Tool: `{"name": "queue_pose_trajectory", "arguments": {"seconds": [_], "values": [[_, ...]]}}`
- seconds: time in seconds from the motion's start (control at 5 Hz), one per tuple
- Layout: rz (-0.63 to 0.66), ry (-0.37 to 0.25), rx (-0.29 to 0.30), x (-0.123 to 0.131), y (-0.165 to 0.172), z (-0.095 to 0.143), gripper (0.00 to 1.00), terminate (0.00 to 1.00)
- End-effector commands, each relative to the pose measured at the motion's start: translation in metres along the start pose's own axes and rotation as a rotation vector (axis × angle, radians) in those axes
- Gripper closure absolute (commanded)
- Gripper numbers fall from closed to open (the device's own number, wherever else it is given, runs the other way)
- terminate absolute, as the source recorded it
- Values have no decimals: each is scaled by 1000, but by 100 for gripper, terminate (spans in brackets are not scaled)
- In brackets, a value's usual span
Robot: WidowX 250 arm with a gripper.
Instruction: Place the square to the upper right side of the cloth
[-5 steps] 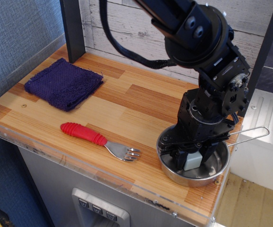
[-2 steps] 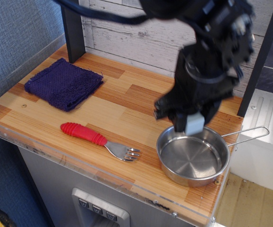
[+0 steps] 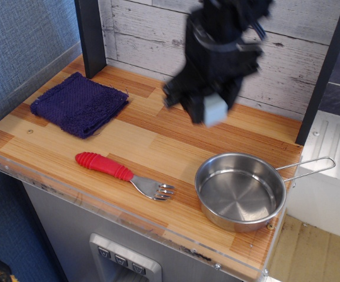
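Observation:
The square is a small pale grey-blue cube (image 3: 215,110). My gripper (image 3: 212,111) is shut on it and holds it in the air above the middle of the counter, blurred by motion. The cloth (image 3: 79,103) is a dark purple folded towel lying flat at the back left of the wooden counter, well to the left of the gripper. The cube's top and the fingertips are partly hidden by the black arm body.
An empty steel pan (image 3: 240,192) with a wire handle stands at the front right. A fork with a red handle (image 3: 123,172) lies near the front edge. A dark post (image 3: 90,35) stands behind the cloth, and a plank wall runs along the back.
My gripper has lifted the cube out of the steel pan and carried it up and to the left, toward the middle of the counter. The pan now stands empty.

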State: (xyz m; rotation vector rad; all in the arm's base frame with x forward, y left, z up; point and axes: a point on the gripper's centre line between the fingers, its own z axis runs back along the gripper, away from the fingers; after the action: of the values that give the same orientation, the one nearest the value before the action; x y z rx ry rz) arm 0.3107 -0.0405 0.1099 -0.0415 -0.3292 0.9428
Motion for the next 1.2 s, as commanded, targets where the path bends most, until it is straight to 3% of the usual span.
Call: {"name": "queue_pose_trajectory", "arguments": {"seconds": [0.0,0.4,1.0], "values": [[35,-29,16,56,-8,-17,100,0],[63,-27,127,91,-4,-61,100,0],[96,-15,189,114,1,-100,100,0]]}}
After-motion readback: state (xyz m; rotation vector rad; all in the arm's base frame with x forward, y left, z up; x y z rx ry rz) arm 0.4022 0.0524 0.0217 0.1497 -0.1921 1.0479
